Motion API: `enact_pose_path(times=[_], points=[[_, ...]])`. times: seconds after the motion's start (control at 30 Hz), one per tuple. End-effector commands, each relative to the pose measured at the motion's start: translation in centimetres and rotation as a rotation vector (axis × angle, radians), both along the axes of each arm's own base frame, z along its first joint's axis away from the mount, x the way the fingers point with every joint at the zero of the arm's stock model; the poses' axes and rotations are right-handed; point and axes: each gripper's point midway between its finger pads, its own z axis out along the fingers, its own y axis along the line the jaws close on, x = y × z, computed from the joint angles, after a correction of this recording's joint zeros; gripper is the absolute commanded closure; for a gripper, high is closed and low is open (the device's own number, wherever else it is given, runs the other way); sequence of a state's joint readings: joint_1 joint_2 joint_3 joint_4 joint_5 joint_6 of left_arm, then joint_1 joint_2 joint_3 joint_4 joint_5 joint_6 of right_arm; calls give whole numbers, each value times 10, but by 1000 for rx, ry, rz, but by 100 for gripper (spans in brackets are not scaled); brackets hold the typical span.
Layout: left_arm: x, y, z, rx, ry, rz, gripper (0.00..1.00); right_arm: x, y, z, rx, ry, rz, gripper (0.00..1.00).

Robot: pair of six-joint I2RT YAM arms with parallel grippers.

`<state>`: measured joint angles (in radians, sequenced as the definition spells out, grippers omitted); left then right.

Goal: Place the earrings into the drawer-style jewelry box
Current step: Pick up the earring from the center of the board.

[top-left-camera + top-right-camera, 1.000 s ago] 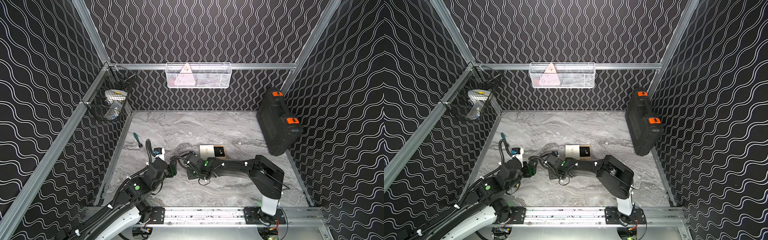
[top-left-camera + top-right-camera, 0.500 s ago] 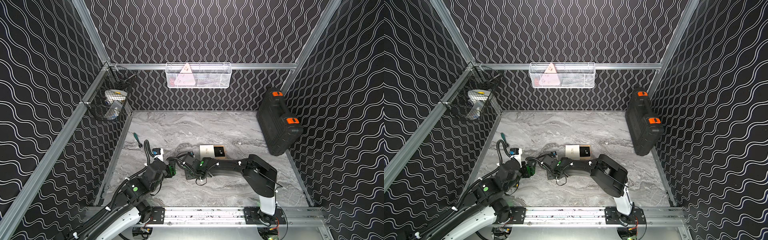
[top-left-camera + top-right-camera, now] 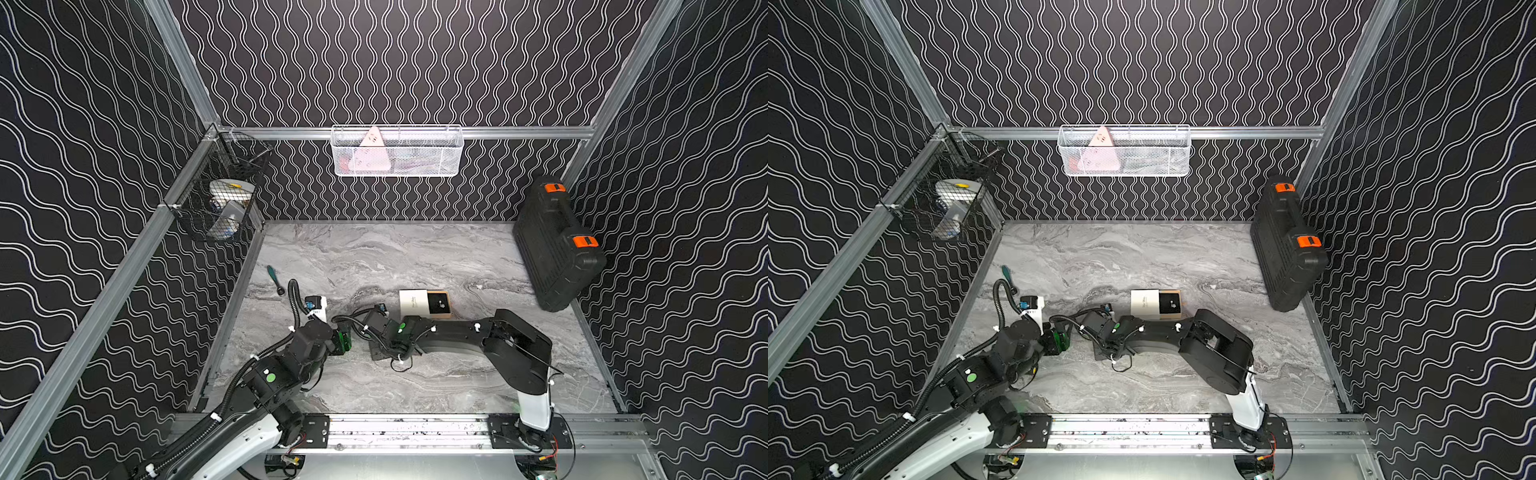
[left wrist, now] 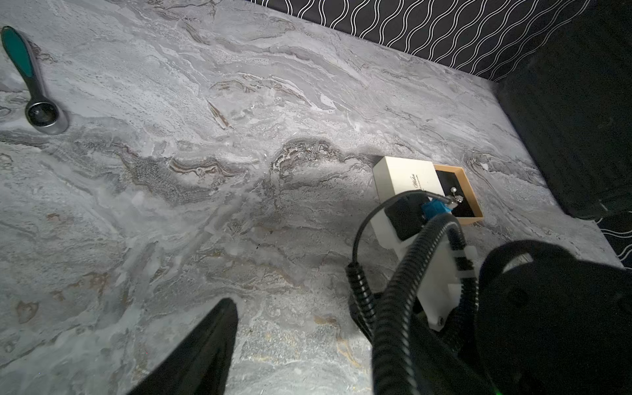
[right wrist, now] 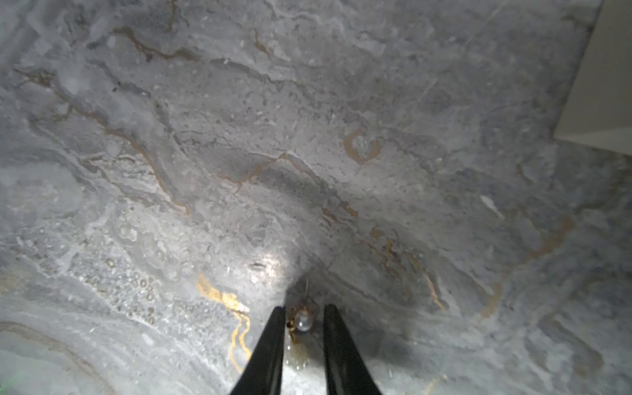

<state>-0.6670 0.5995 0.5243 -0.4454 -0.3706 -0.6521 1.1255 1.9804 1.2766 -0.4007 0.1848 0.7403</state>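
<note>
In the right wrist view a pearl earring [image 5: 302, 321] lies on the marble between the black fingers of my right gripper [image 5: 304, 307]. The jaws stand narrowly apart around it, with a small gap left on one side. The drawer-style jewelry box [image 3: 413, 303] [image 3: 1144, 303] sits mid-table, its tan tray [image 4: 458, 205] slid out, and a second earring [image 4: 456, 196] lies on its black lining. My left gripper [image 3: 345, 338] hovers well above the table just left of the right wrist. It is open, with one finger [image 4: 212, 342] showing and nothing by it.
A teal-handled tool [image 3: 274, 279] lies near the left wall. A black case with orange latches [image 3: 557, 249] leans at the right wall. A white wire basket [image 3: 397, 151] hangs on the back wall, and a black one [image 3: 220, 203] on the left wall.
The right arm has shifted a little to the left, and its jaws have narrowed around the earring. The left arm has hardly moved.
</note>
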Motion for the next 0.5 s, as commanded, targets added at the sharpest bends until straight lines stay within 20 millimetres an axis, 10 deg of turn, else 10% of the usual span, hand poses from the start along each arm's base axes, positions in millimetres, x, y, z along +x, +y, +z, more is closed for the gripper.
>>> enact_pose_path(times=[0.0, 0.47], points=[[2, 6, 5, 11, -22, 29, 27, -5, -9, -9, -49, 23, -4, 78], [0, 8, 9, 8, -32, 34, 27, -5, -13, -10, -61, 13, 17, 86]])
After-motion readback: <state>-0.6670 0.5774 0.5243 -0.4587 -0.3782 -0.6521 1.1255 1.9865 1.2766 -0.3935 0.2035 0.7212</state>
